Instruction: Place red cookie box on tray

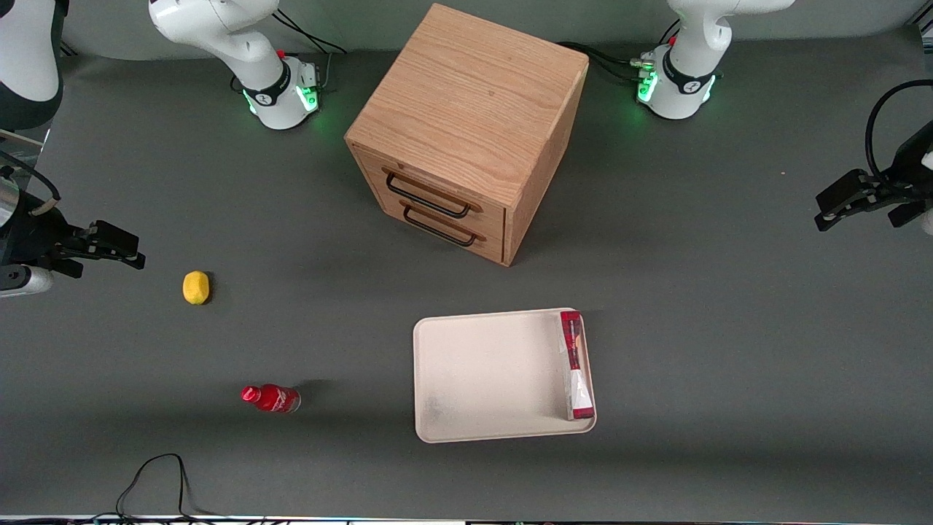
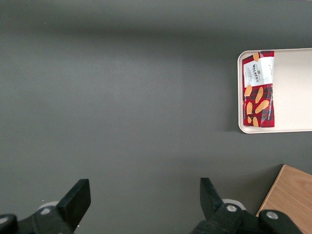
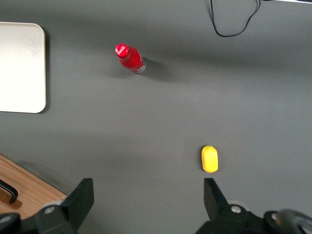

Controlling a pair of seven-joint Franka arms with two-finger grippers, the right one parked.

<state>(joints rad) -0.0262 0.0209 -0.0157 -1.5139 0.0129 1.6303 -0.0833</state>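
Observation:
The red cookie box (image 1: 576,364) stands on its long narrow side in the cream-white tray (image 1: 488,379), along the tray's short edge toward the working arm's end. It also shows in the left wrist view (image 2: 259,88), inside the tray's rim (image 2: 292,87). My left gripper (image 1: 856,211) is open and empty. It hovers above bare table toward the working arm's end, well apart from the tray and farther from the front camera than it. In the left wrist view the gripper (image 2: 144,187) has only grey table between its jaws.
A wooden drawer cabinet (image 1: 466,131) stands mid-table, farther from the front camera than the tray. A yellow lemon (image 1: 195,286) and a small red bottle (image 1: 271,398) lie toward the parked arm's end. A black cable (image 1: 157,481) loops at the near table edge.

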